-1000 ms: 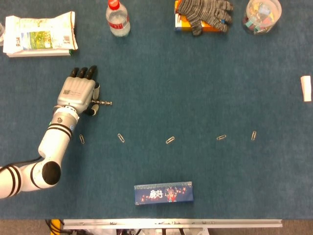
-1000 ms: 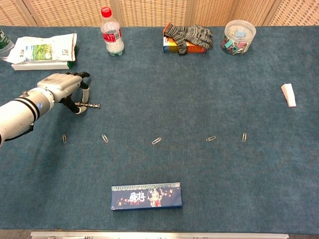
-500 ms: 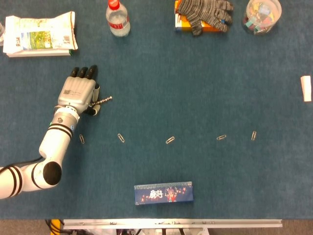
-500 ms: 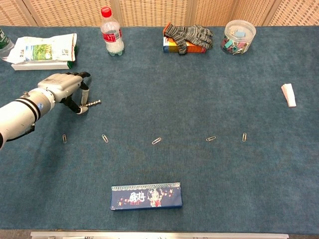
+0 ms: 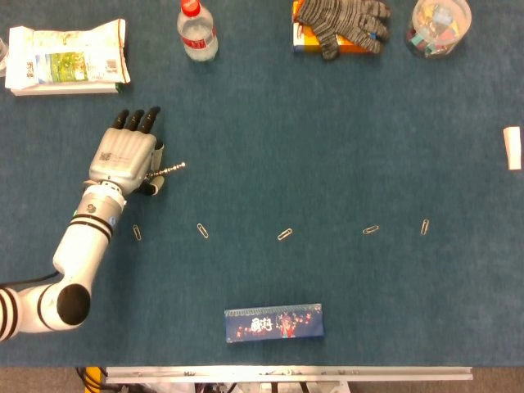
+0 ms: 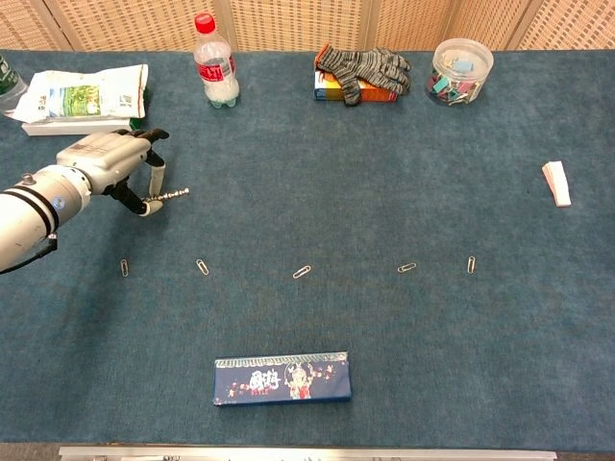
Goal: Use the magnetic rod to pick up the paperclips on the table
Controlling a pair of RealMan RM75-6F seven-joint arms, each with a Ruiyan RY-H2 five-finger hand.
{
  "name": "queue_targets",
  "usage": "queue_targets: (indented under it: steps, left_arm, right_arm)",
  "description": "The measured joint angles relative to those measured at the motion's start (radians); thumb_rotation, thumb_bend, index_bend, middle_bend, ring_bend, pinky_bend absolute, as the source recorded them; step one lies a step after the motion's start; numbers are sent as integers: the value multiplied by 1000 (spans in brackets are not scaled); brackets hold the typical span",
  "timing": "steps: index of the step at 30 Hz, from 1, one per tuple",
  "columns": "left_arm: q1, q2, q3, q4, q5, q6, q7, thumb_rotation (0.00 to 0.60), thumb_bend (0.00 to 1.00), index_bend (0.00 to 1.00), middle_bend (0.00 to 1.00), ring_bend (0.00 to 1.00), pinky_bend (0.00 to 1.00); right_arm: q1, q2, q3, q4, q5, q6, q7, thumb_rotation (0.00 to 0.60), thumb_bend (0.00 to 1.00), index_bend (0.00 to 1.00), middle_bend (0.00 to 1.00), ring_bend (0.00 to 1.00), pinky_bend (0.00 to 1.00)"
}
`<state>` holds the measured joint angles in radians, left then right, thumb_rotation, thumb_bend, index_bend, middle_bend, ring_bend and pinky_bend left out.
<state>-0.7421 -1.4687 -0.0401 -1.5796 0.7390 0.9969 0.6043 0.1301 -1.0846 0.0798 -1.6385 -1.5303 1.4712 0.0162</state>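
Note:
My left hand (image 5: 127,155) (image 6: 106,161) holds the short metal magnetic rod (image 5: 167,169) (image 6: 166,197), whose tip sticks out to the right above the blue cloth. Several paperclips lie in a row nearer the front: one (image 5: 137,232) (image 6: 124,267) just below the hand, another (image 5: 202,231) (image 6: 202,267), a third (image 5: 284,234) (image 6: 302,272), and two more (image 5: 371,230) (image 5: 424,227) to the right. The rod is clear of all of them. My right hand is out of both views.
A blue printed box (image 5: 273,322) lies near the front edge. Along the back stand a snack bag (image 5: 65,57), a water bottle (image 5: 197,33), grey gloves (image 5: 340,23) on an orange box and a clip jar (image 5: 440,26). A white eraser (image 5: 512,147) lies at far right.
My left hand has lifted slightly with the rod; the rod has risen off the cloth and its tip tilted upward.

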Motion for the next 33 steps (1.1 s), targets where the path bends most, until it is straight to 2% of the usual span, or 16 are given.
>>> queue_targets:
  steps: [12, 17, 22, 33]
  left_arm:
    - [48, 169, 46, -248, 105, 77, 9, 600, 323, 578, 0, 0, 0]
    - [84, 244, 96, -337, 174, 100, 8, 600, 322, 578, 0, 0, 0]
    - [119, 262, 136, -361, 218, 111, 5, 600, 323, 576, 0, 0, 0]
    - [169, 236, 165, -315, 233, 91, -44, 600, 323, 577, 0, 0, 0]
  right_arm:
    - [1, -1, -4, -3, -7, -2, 0, 600, 39, 265, 240, 182, 297]
    - [1, -2, -5, -5, -9, -1, -2, 600, 40, 265, 240, 182, 297]
    - [2, -4, -8, -5, -11, -3, -5, 600, 39, 265, 241, 182, 297]
    - [3, -3, -7, -3, -8, -7, -2, 600, 39, 265, 240, 182, 297]
